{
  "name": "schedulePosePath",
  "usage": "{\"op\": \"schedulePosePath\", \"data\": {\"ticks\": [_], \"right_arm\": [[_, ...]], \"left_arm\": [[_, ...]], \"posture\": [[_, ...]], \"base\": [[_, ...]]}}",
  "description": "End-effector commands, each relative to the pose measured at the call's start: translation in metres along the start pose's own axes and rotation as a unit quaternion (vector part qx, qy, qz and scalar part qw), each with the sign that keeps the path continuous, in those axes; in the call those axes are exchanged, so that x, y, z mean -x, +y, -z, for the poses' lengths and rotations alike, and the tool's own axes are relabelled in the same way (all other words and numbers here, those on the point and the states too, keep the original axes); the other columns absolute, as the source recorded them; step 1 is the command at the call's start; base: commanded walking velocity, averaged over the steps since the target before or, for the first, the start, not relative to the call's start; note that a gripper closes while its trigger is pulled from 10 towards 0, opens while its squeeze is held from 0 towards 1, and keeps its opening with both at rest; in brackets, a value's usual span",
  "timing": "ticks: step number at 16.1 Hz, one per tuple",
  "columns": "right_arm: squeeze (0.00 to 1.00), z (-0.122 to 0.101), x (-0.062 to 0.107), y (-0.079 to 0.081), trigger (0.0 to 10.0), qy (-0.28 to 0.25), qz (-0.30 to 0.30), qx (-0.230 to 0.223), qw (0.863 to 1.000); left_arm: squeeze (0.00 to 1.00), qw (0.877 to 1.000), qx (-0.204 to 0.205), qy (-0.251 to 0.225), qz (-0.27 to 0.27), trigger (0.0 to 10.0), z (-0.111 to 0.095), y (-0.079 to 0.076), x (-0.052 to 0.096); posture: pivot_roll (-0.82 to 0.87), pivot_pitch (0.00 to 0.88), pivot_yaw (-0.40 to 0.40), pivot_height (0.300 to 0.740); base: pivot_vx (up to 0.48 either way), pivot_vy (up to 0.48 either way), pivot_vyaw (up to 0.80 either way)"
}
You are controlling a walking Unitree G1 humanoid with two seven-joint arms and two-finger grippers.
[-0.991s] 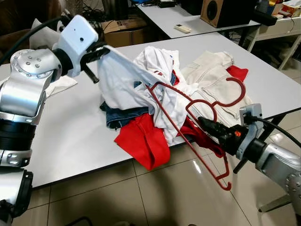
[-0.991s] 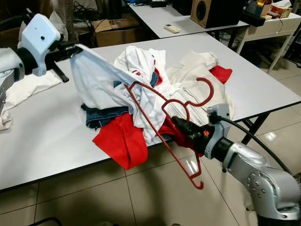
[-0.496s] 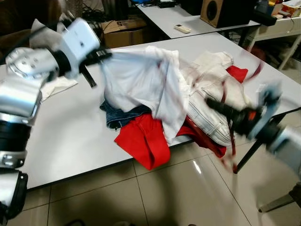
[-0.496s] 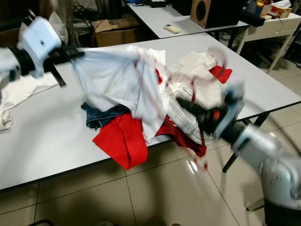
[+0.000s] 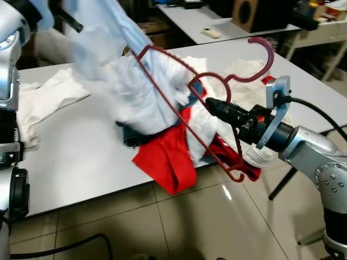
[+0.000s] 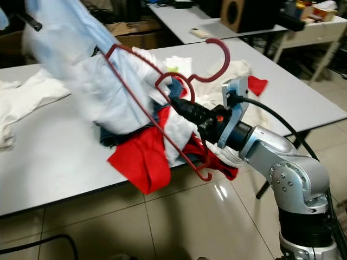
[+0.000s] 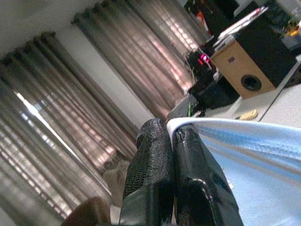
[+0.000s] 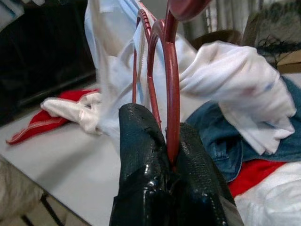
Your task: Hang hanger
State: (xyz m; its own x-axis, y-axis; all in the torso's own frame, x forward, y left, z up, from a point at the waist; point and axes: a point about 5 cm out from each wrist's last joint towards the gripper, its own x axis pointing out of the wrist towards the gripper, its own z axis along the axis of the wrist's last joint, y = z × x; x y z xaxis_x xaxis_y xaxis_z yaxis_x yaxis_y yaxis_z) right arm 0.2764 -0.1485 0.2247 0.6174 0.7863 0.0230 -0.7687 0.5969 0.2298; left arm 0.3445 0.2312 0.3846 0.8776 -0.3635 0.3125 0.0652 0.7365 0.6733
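Presently: hanger (image 5: pixel 217 103) held in front of a lifted shirt (image 5: pixel 116 65), above the table (image 5: pixel 70 157).

Right end effector (image 5: pixel 212 105) is clamped on the red hanger just below its hook, as the right wrist view confirms; the hanger's far arm sits outside the pale shirt. Left end effector (image 7: pixel 173 141) is pinched tight on the shirt's edge and holds it high over the pile of clothes (image 5: pixel 173 146), which includes a red garment (image 5: pixel 165 162) draped over the table edge. Judgement: the step in hand is threading the hanger into the shirt. To do it well, keep the shirt taut and raised, slide the hanger through the neck opening without snagging the pile below, and seat both shoulders before releasing.
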Motion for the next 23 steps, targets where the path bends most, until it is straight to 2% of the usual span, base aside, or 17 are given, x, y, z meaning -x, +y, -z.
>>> {"op": "schedulePosePath", "data": {"ticks": [1, 2, 4, 6, 7, 8, 9, 11, 12, 13, 15, 16, 17, 18, 20, 22, 23], "right_arm": [[0.0, 0.013, 0.008, -0.008, 10.0, 0.04, 0.033, 0.007, 0.999], [0.0, 0.021, 0.012, -0.011, 10.0, 0.067, 0.05, 0.011, 0.996], [0.0, 0.027, 0.016, -0.016, 10.0, 0.079, 0.075, 0.003, 0.994], [0.0, 0.026, 0.018, -0.02, 10.0, 0.088, 0.093, 0.023, 0.991], [0.0, 0.02, 0.013, -0.023, 10.0, 0.077, 0.099, 0.034, 0.992], [0.0, 0.012, 0.005, -0.023, 10.0, 0.055, 0.096, 0.038, 0.993], [0.0, 0.006, -0.014, -0.016, 10.0, 0.032, 0.079, 0.029, 0.996], [0.0, 0.015, -0.025, -0.006, 10.0, 0.055, 0.045, 0.033, 0.997], [0.0, 0.03, -0.034, 0.0, 10.0, 0.087, 0.028, 0.033, 0.995], [0.0, 0.045, -0.041, -0.002, 10.0, 0.119, 0.037, 0.031, 0.992], [0.0, 0.057, -0.044, -0.01, 10.0, 0.153, 0.064, 0.052, 0.985], [0.0, 0.056, -0.045, -0.014, 10.0, 0.15, 0.079, 0.06, 0.984], [0.0, 0.055, -0.044, -0.015, 10.0, 0.149, 0.08, 0.064, 0.984], [0.0, 0.049, -0.037, -0.013, 10.0, 0.136, 0.065, 0.072, 0.986], [0.0, 0.04, -0.023, -0.007, 10.0, 0.122, 0.031, 0.077, 0.989], [0.0, 0.028, 0.002, 0.0, 10.0, 0.116, -0.005, 0.079, 0.99], [0.0, 0.025, 0.008, 0.001, 10.0, 0.116, -0.01, 0.081, 0.99]], "left_arm": [[0.0, 1.0, -0.003, 0.005, 0.012, 0.0, 0.002, -0.002, 0.0], [0.0, 1.0, 0.005, 0.002, 0.025, 0.0, 0.004, -0.009, -0.002], [0.0, 0.998, 0.015, -0.002, 0.055, 0.0, 0.005, -0.022, -0.004], [0.0, 0.987, 0.023, 0.001, 0.159, 0.0, 0.007, -0.05, -0.004], [0.0, 0.975, 0.028, 0.006, 0.22, 0.0, 0.009, -0.07, -0.001], [0.0, 0.967, 0.04, 0.005, 0.253, 0.0, 0.009, -0.085, 0.001], [0.0, 0.958, 0.076, -0.021, 0.274, 0.0, 0.002, -0.104, -0.002], [0.0, 0.948, 0.116, -0.042, 0.293, 0.0, -0.008, -0.115, -0.004], [0.0, 0.933, 0.158, -0.067, 0.316, 0.0, -0.02, -0.123, -0.003], [0.0, 0.923, 0.193, -0.088, 0.32, 0.0, -0.03, -0.124, -0.002], [0.0, 0.92, 0.232, -0.1, 0.301, 0.0, -0.036, -0.118, -0.002], [0.0, 0.928, 0.239, -0.089, 0.27, 0.0, -0.035, -0.108, -0.004], [0.0, 0.932, 0.239, -0.083, 0.26, 0.0, -0.033, -0.104, -0.004], [0.0, 0.951, 0.213, -0.043, 0.218, 0.0, -0.021, -0.091, -0.006], [0.0, 0.971, 0.163, 0.011, 0.176, 0.0, -0.003, -0.079, -0.005], [0.0, 0.975, 0.132, 0.036, 0.175, 0.0, 0.005, -0.074, -0.004], [0.0, 0.975, 0.128, 0.039, 0.177, 0.0, 0.006, -0.074, -0.003]], "posture": [[-0.16, 0.0, 0.032, 0.719], [-0.17, 0.0, 0.036, 0.719], [-0.17, 0.0, 0.042, 0.719], [-0.18, 0.0, 0.046, 0.719], [-0.18, 0.0, 0.048, 0.719], [-0.18, 0.0, 0.05, 0.719], [-0.18, 0.0, 0.046, 0.719], [-0.18, 0.0, 0.042, 0.719], [-0.18, 0.0, 0.042, 0.719], [-0.18, 0.0, 0.04, 0.719], [-0.17, 0.0, 0.031, 0.719], [-0.17, 0.0, 0.028, 0.719], [-0.17, 0.0, 0.029, 0.719], [-0.17, 0.0, 0.03, 0.719], [-0.18, 0.0, 0.038, 0.719], [-0.18, 0.0, 0.046, 0.719], [-0.19, 0.0, 0.047, 0.719]], "base": [[0.0, 0.0, 0.0], [0.0, 0.0, 0.0], [0.0, 0.0, 0.0], [0.0, 0.0, 0.0], [0.0, 0.0, 0.0], [0.0, 0.0, 0.0], [0.0, 0.0, 0.0], [0.0, 0.0, 0.0], [0.0, 0.0, 0.0], [0.0, 0.0, 0.0], [0.0, 0.0, 0.0], [0.0, 0.0, 0.0], [0.0, 0.0, 0.0], [0.0, 0.0, 0.0], [0.0, 0.0, 0.0], [0.0, 0.0, 0.0], [0.0, 0.0, 0.0]]}}
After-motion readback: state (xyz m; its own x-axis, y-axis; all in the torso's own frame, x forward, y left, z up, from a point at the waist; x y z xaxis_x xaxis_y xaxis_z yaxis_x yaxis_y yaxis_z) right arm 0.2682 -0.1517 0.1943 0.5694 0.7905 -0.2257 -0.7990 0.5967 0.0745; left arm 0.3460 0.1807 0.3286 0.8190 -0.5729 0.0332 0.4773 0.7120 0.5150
